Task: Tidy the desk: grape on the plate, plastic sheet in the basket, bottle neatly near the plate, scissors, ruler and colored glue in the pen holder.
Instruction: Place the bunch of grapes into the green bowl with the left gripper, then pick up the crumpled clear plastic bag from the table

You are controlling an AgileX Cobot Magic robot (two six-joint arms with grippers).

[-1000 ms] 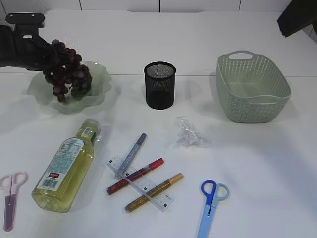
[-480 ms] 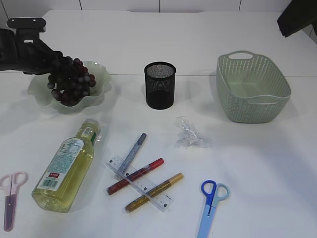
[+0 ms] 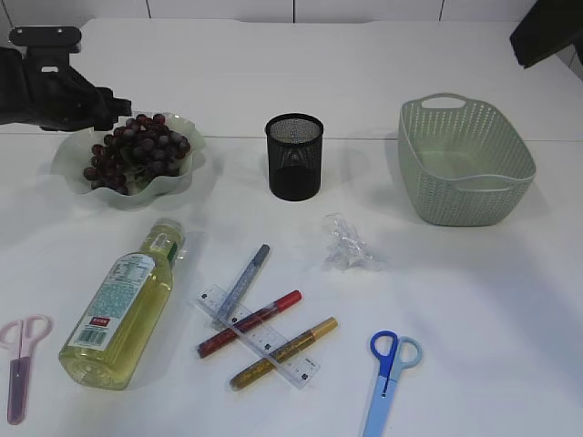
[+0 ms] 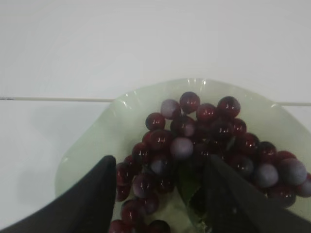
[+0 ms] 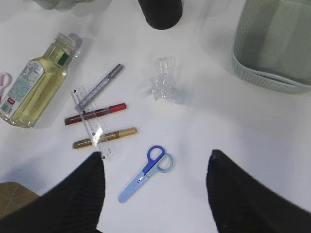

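We find the grape bunch (image 3: 137, 150) lying on the pale green plate (image 3: 187, 177) at the back left of the white surface (image 3: 474, 300). In the left wrist view the left claw (image 4: 160, 194) stands parted over the bunch (image 4: 204, 141), its jaws to either side of the fruit and gripping nothing. The left arm (image 3: 50, 91) reaches in from the left edge, ending at the plate's rim.

The black mesh pen holder (image 3: 294, 157) stands upright to the right of the plate, and the green basket (image 3: 465, 164) sits further right, well apart. The crumpled plastic sheet (image 3: 348, 246) lies between the two, nearer the front.

The bottle (image 3: 123, 305) lies on its side in front of the plate. Just beside it, three glue pens (image 3: 264, 328) lie with the clear ruler (image 3: 260, 339), crossing it. Blue scissors (image 3: 387, 373) lie at the front right, pink scissors (image 3: 18, 364) at the front left edge.

The right claw (image 5: 155, 194) hangs wide apart above the surface, holding nothing.
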